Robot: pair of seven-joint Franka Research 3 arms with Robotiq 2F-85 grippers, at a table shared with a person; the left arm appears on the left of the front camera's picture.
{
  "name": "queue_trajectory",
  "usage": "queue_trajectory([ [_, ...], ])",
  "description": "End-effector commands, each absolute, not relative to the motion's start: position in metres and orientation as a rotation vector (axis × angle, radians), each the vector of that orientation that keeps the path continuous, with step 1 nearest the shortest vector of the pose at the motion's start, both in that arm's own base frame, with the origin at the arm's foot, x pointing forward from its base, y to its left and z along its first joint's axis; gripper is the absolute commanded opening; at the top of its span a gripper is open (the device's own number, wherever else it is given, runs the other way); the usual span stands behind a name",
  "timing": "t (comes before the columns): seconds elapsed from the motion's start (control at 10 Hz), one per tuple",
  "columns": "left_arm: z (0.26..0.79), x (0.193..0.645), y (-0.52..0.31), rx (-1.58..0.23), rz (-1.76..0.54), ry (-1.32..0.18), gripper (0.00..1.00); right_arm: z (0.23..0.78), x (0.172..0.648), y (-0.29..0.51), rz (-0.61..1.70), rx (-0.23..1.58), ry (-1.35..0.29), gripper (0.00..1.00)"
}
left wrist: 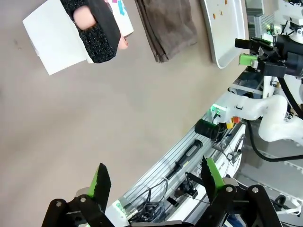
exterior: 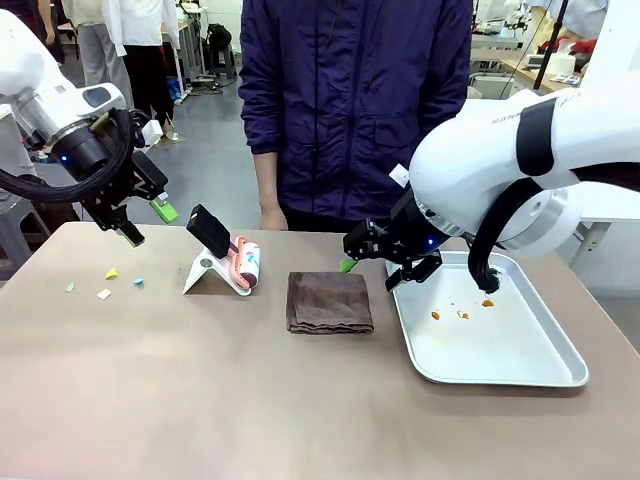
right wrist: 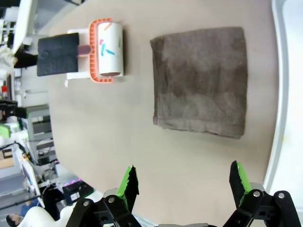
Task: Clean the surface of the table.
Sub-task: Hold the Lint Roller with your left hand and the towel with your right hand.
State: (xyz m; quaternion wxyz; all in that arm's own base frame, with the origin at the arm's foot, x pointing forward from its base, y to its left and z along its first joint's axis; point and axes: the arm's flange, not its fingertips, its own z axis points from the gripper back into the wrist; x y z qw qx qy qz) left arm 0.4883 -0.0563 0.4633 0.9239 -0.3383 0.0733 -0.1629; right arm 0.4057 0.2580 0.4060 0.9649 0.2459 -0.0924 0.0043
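Note:
The taupe-brown table (exterior: 200,390) carries a folded brown cloth (exterior: 329,302) at its middle and a lint roller (exterior: 243,264) with a black handle on a white stand to the cloth's left. Small coloured scraps (exterior: 110,273) lie at the table's left. My left gripper (exterior: 147,222) hangs open above the left end, empty, between the scraps and the roller. My right gripper (exterior: 372,263) hovers open and empty at the cloth's far right corner, beside the tray. From the right wrist the cloth (right wrist: 201,81) and roller (right wrist: 107,50) lie beyond the open fingers (right wrist: 127,182).
A silver metal tray (exterior: 520,370) with orange crumbs (exterior: 462,314) sits at the right of the table. A person in a dark jacket (exterior: 350,100) stands at the far edge, one hand (exterior: 270,216) at the table's rim. The near half of the table is bare.

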Motion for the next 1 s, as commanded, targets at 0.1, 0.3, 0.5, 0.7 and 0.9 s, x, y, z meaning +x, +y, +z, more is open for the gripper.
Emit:
queue_trajectory([
  [0.1, 0.466, 0.510, -0.080, -0.652, -0.338, 0.120, 1.00, 0.412, 0.428, 0.284, 0.061, 0.415, -0.183, 1.00],
  [0.3, 0.459, 0.521, -0.097, -0.596, -0.340, 0.126, 1.00, 0.400, 0.456, 0.312, 0.040, 0.305, -0.140, 1.00],
  [0.5, 0.451, 0.523, -0.112, -0.560, -0.340, 0.147, 1.00, 0.384, 0.480, 0.331, 0.010, 0.238, -0.153, 1.00],
  [0.7, 0.439, 0.527, -0.122, -0.484, -0.278, 0.148, 1.00, 0.371, 0.504, 0.337, -0.003, 0.184, -0.178, 1.00],
  [0.9, 0.428, 0.533, -0.122, -0.463, -0.220, 0.132, 1.00, 0.361, 0.520, 0.334, -0.012, 0.187, -0.164, 1.00],
])
